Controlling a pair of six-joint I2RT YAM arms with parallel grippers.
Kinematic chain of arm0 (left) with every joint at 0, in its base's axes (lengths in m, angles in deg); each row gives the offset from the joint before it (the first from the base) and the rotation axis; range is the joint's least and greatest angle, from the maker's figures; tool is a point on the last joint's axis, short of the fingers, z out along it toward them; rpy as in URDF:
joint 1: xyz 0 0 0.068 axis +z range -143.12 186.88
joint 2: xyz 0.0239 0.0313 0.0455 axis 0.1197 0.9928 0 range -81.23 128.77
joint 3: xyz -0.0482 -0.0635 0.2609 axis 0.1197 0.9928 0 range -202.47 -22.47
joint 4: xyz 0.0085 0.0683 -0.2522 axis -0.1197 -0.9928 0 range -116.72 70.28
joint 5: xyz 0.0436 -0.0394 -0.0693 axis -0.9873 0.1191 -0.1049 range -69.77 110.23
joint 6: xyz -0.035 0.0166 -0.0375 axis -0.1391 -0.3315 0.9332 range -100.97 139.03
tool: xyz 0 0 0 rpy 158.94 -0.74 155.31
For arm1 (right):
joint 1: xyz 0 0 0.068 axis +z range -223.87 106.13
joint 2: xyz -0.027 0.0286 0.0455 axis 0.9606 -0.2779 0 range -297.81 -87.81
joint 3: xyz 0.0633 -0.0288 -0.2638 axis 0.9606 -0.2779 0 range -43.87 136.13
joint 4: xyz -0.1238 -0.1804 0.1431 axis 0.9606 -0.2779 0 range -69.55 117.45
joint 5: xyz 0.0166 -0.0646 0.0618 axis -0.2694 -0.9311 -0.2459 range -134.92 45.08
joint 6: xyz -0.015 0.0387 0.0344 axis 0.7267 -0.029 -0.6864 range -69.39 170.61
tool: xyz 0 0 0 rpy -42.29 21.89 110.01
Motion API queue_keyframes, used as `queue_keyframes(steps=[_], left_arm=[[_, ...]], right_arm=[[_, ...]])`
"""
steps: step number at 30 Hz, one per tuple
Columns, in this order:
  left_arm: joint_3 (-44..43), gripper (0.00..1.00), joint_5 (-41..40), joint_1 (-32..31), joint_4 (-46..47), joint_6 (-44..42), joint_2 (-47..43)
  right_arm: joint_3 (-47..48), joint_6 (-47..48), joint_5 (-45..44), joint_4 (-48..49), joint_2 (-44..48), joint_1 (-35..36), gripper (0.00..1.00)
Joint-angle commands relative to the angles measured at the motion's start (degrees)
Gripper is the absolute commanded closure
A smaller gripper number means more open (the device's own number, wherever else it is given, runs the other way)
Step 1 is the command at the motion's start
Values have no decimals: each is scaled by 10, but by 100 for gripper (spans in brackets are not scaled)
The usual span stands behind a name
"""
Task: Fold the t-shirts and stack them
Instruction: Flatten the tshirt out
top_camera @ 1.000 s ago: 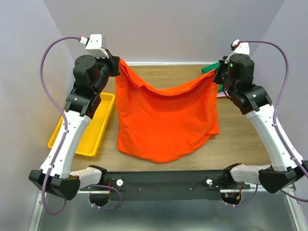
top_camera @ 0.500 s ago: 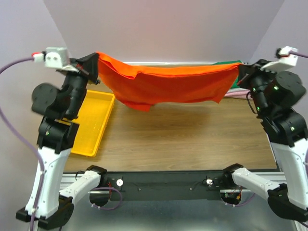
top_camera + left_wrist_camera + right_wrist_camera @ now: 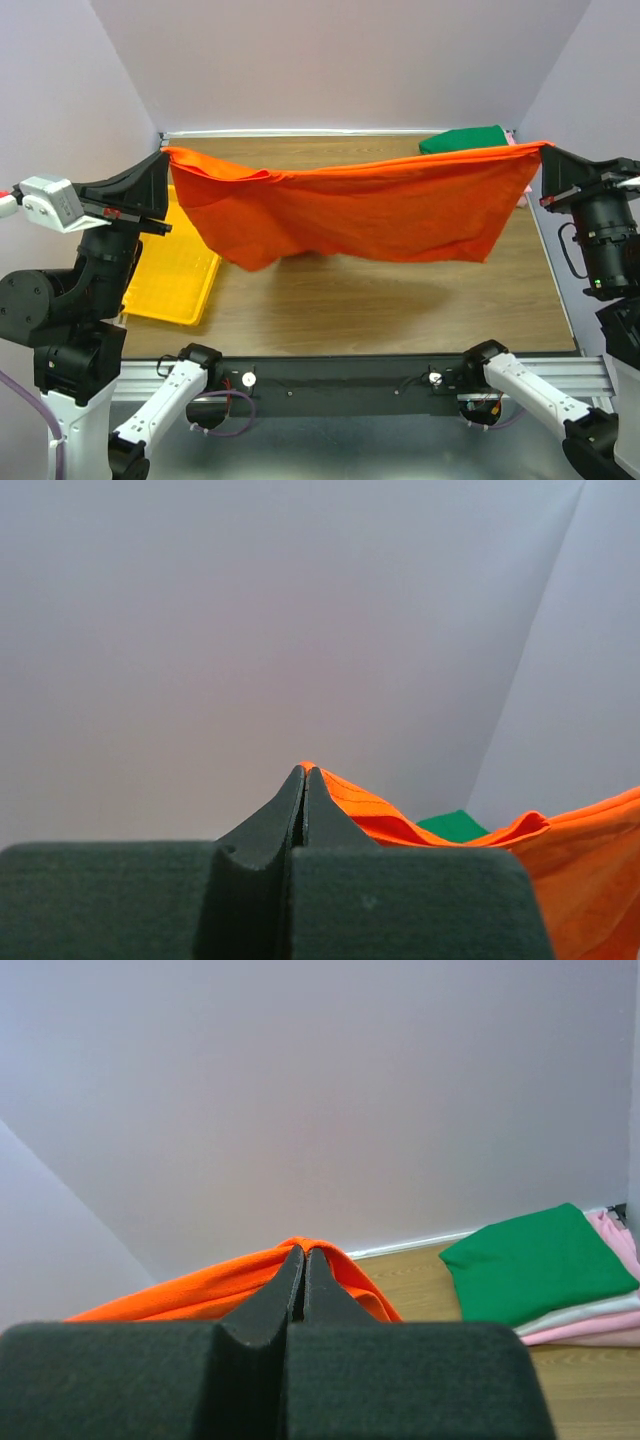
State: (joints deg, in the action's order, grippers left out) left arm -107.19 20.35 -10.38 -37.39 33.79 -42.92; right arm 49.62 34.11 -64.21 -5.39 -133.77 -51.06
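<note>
The bright orange t-shirt (image 3: 360,210) hangs stretched in the air between my two grippers, above the wooden table. My left gripper (image 3: 163,153) is shut on its left corner (image 3: 325,780). My right gripper (image 3: 546,147) is shut on its right corner (image 3: 330,1256). The shirt's lower edge sags toward the table at the left. A stack of folded t-shirts sits at the far right corner: dark green (image 3: 530,1265) on top, with white and pink (image 3: 585,1327) below. The green one also shows in the top view (image 3: 462,139) and the left wrist view (image 3: 455,826).
A yellow plastic tray (image 3: 175,285) lies on the table's left side, under the left arm. The wooden table (image 3: 400,300) runs to grey walls at the back and both sides.
Both arms have swung up and apart. The orange t-shirt went from hanging draped down the table to being pulled taut and wide in the air.
</note>
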Motion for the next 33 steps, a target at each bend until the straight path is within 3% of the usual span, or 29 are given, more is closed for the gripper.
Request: queue_keyframes(steps=[1,6,12,15,18,21,26,27,28,29,30,31,33], left_arm=[[-17,100,15,2,-38,-4,-4],[-16,100,22,2,-27,21,25],[114,100,29,3,110,51,100],[141,100,9,3,172,50,183],[142,100,-37,6,219,39,306],[77,100,-24,16,236,40,452],[-124,100,19,19,225,40,671],[-150,100,26,20,220,40,693],[-200,88,22,19,210,41,730],[-220,73,15,19,197,43,744],[-236,50,7,20,178,44,754],[-244,45,5,19,162,43,757],[-214,40,3,17,167,48,739]], right_arm=[[13,-9,14,-11,13,1,100],[-15,-10,-51,-13,6,1,100],[-120,-15,-209,-6,-59,1,99],[-164,-16,-269,24,-127,1,99],[-204,-14,-274,77,-214,-18,99],[-205,-21,-230,118,-325,-64,99],[-128,-7,-134,150,-485,-117,99],[-117,-2,-124,150,-524,-120,93],[-106,2,-117,149,-540,-121,79],[-98,8,-109,149,-550,-122,44],[-93,11,-96,149,-556,-122,30],[-99,11,-75,149,-551,-122,19],[-124,6,-59,150,-536,-122,14]])
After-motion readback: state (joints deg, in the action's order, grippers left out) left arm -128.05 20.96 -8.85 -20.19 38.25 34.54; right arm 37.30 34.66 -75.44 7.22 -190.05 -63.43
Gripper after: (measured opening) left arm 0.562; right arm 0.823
